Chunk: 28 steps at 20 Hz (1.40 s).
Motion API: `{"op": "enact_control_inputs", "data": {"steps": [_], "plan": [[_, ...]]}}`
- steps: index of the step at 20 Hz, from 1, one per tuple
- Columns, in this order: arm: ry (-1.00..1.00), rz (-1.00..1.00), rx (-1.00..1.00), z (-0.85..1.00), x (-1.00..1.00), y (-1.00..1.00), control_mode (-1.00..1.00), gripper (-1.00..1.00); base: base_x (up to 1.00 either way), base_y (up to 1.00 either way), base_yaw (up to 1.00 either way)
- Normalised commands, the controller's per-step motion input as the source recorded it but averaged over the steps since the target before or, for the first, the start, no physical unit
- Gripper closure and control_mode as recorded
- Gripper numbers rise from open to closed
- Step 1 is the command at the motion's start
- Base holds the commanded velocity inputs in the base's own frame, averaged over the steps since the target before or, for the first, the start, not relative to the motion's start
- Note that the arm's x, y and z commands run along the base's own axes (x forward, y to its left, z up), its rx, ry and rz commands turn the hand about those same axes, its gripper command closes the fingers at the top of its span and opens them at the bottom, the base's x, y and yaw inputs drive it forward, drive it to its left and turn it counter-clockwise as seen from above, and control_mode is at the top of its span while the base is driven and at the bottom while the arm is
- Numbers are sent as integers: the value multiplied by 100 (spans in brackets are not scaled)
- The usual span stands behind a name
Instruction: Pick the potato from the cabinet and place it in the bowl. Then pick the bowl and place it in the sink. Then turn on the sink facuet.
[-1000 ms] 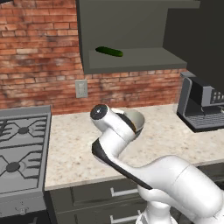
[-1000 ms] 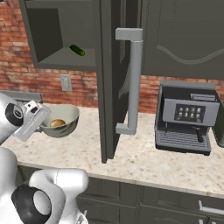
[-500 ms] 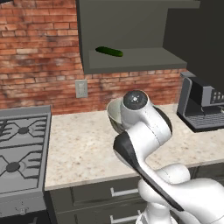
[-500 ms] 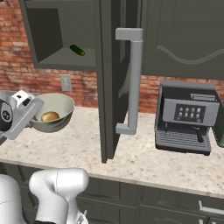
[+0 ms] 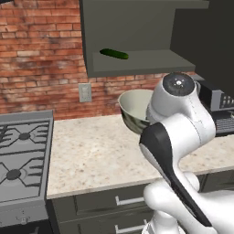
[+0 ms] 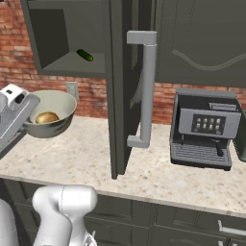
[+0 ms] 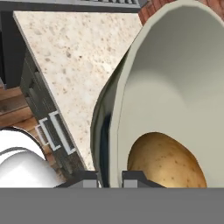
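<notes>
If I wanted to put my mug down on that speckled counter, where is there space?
Free: the counter between the stove and the raised bowl, and the strip in front of the open cabinet door. Crowded: the right end, where the coffee machine stands.

We are in a rendered home kitchen: a red brick back wall [image 5: 41, 55], a speckled beige stone countertop [image 5: 96, 155] over dark drawer fronts with silver handles [image 5: 130, 200], a grey gas stove [image 5: 20, 160], dark grey-green wall cabinets [image 6: 192, 43] and a black-and-silver coffee machine [image 6: 206, 127].
</notes>
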Motion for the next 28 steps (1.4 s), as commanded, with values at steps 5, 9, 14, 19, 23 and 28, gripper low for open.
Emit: {"op": "enact_control_inputs", "data": {"steps": [5,9,14,19,23,28], "plan": [[0,0,-3,0,-26,1,-100,100,0,0,0],[0,0,-3,0,-10,2,100,100,-32,0,0],[0,0,0,0,0,0,100,100,-98,0,0],[0,0,0,0,0,0,100,100,-40,6,0],[0,0,0,0,0,0,100,100,-25,9,0],[0,0,0,0,0,0,100,100,-26,43,-28]]}}
